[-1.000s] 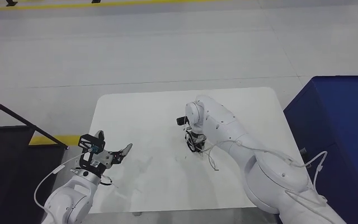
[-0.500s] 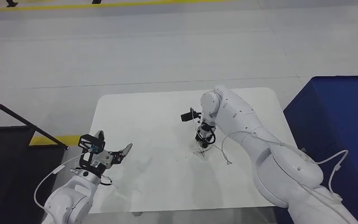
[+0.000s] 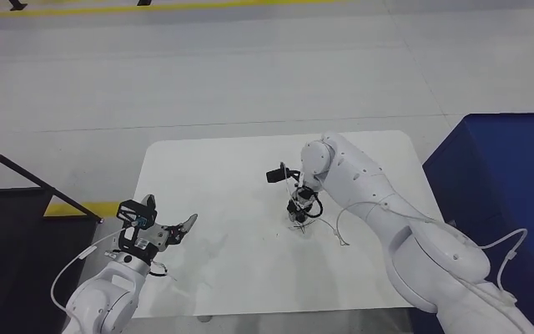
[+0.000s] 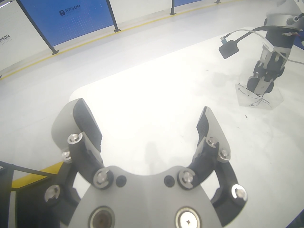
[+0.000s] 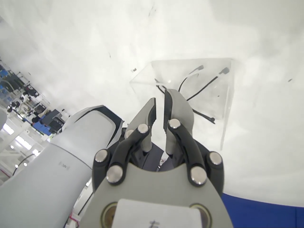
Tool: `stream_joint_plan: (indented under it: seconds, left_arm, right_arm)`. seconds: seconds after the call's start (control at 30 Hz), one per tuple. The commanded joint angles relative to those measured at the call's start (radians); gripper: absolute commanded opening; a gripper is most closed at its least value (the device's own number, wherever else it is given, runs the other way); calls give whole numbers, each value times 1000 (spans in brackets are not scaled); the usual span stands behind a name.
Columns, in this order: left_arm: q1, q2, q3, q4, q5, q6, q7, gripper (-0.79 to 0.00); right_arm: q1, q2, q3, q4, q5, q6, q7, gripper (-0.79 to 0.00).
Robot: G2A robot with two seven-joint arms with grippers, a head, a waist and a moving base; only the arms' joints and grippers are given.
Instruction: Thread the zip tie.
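The table [image 3: 209, 167] lies bare from its left edge to past the middle, so the far left corner and the far edge are free to cross. The left gripper [image 4: 142, 106] hangs over the near left corner, fingers wide apart. Right of the middle, 1 clear tray [image 5: 228, 91] with low walls stands in the way. The right gripper [image 5: 160, 94] stands at its rim and its arm slants in over the near right part, closing that side. The far right corner lies free.
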Motion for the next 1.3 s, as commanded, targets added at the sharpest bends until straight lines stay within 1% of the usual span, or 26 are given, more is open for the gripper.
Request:
stream_joint_plan:
  seconds: [0.0, 0.03, 0.07, 0.17, 0.27, 0.37, 0.47, 0.53, 0.57, 0.67, 0.77, 1.03, 1.17, 1.2, 1.27]
  left_arm:
    - [0, 0, 0, 0, 0, 0, 0, 0]
    - [0, 0, 0, 0, 0, 0, 0, 0]
    - [0, 0, 0, 0, 0, 0, 0, 0]
    - [0, 0, 0, 0, 0, 0, 0, 0]
    - [0, 0, 0, 0, 0, 0, 0, 0]
    - [0, 0, 0, 0, 0, 0, 0, 0]
    - [0, 0, 0, 0, 0, 0, 0, 0]
    - [0, 0, 0, 0, 0, 0, 0, 0]
    - [0, 0, 0, 0, 0, 0, 0, 0]
    - [0, 0, 0, 0, 0, 0, 0, 0]
    - [0, 0, 0, 0, 0, 0, 0, 0]
    - [0, 0, 0, 0, 0, 0, 0, 0]
    - [0, 0, 0, 0, 0, 0, 0, 0]
    - [0, 0, 0, 0, 0, 0, 0, 0]
    - [0, 0, 0, 0, 0, 0, 0, 0]
  right_arm:
    - [-5, 0, -1, -10, -13, 34, -11, -597]
    - [-9, -1, -3, -14, -23, 55, -23, -563]
    - [-13, -3, -5, -20, -33, 73, -31, -551]
    - [-19, -7, -9, -30, -53, 108, -37, -539]
    - [-19, -9, -10, -32, -67, 119, -31, -539]
    - [-18, -12, -10, -31, -78, 129, -27, -560]
    - [-21, -15, -12, -34, -95, 147, -30, -557]
    - [-22, -17, -13, -35, -105, 154, -28, -573]
    - [-23, -18, -13, -36, -109, 155, -26, -570]
    - [-25, -21, -13, -35, -117, 147, -17, -594]
    - [-25, -24, -12, -32, -121, 138, -7, -597]
    - [-27, -37, -10, -19, -143, 163, -16, -591]
    - [-28, -44, -10, -11, -155, 175, -21, -603]
    - [-29, -46, -11, -9, -160, 179, -24, -622]
    - [-31, -51, -14, -5, -173, 192, -32, -628]
